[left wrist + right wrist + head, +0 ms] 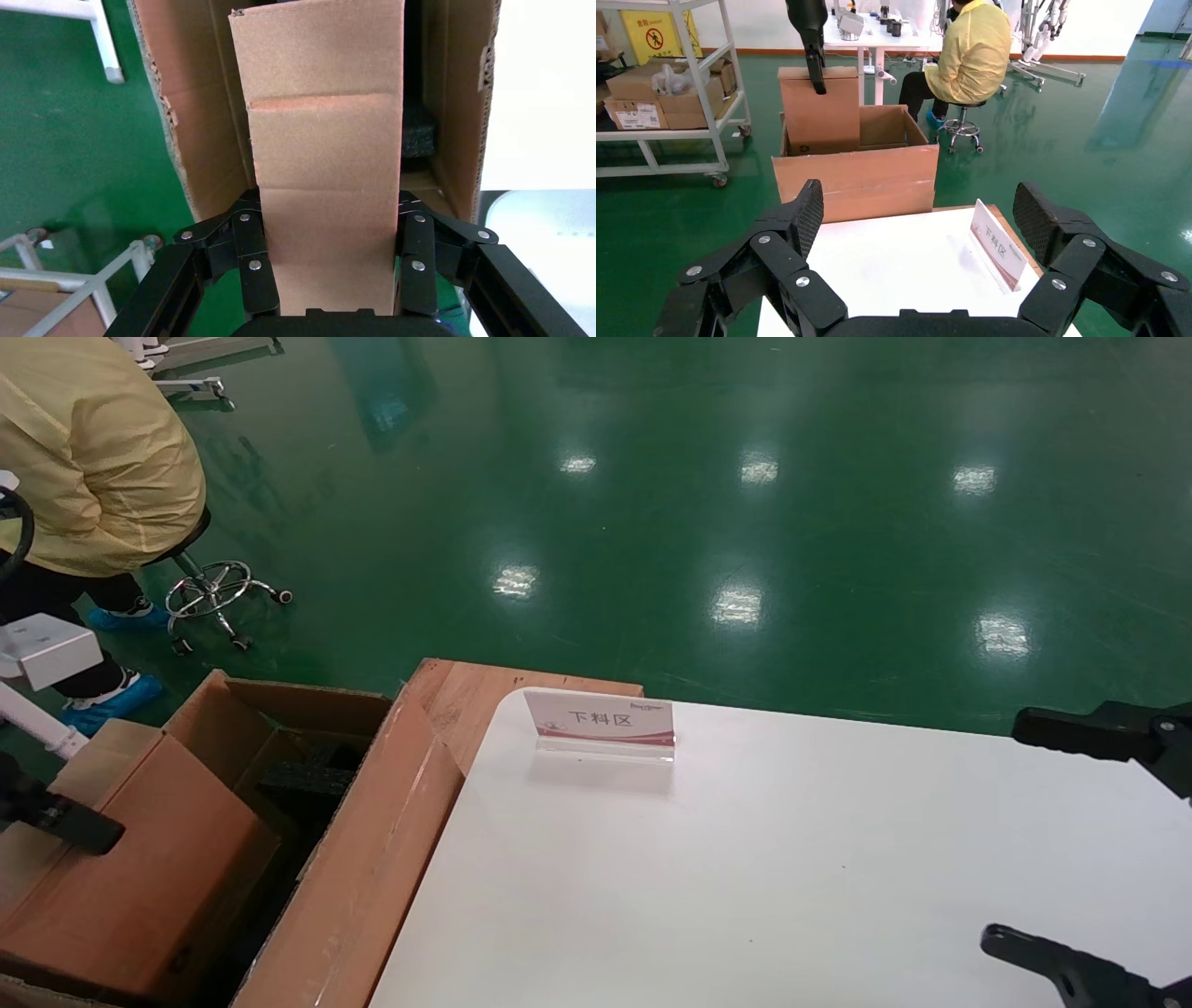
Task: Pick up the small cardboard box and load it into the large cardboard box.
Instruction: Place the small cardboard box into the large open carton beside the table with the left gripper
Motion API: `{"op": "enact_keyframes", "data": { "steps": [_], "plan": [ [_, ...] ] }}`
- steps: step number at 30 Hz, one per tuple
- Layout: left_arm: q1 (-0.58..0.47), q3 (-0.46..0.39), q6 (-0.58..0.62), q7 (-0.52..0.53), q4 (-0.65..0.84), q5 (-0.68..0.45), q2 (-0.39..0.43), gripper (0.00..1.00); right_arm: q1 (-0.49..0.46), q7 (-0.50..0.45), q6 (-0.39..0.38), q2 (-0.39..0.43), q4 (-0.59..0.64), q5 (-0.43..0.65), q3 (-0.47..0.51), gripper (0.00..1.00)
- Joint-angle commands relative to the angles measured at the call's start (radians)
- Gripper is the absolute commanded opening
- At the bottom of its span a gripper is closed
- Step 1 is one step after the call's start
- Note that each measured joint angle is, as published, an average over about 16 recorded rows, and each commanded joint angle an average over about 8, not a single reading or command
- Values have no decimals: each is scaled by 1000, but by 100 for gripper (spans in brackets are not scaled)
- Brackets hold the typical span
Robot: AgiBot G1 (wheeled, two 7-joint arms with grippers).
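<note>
The small cardboard box (140,859) is plain brown and stands on end with its lower part inside the large cardboard box (372,859). Its upper part sticks out well above the rim. My left gripper (330,210) is shut on the small box (327,161), one finger on each side. In the right wrist view the small box (819,109) hangs from the left arm inside the large box (856,179). Black foam (307,775) lies in the large box. My right gripper (1052,840) is open and empty above the white table's right side.
A sign stand (601,721) stands near the far edge of the white table (745,877). A person in a yellow coat (93,458) sits on a stool (209,589) beyond the large box. A shelf cart (666,91) with cartons stands farther off.
</note>
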State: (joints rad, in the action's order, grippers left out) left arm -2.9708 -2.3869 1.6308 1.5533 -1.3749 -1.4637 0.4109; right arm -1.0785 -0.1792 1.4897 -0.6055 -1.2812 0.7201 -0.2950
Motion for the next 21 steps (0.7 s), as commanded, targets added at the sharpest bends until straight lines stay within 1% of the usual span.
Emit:
{"op": "enact_keyframes", "data": {
  "steps": [1,6,13,21],
  "plan": [
    [2,-7,1,-3,0,-4,4,0,0,0,0,0,0,0,0,100],
    [16,-8,-17,-23,9,-22,1,0,0,0,0,0,0,0,0,100],
    [90,28,-62,-67,55,-52,-1,0,0,0,0,0,0,-1,-1,100],
    [115,55,-70,-101,56,-83,-17,0,0,1,-1,0,0,-1,-1,100]
  ]
}}
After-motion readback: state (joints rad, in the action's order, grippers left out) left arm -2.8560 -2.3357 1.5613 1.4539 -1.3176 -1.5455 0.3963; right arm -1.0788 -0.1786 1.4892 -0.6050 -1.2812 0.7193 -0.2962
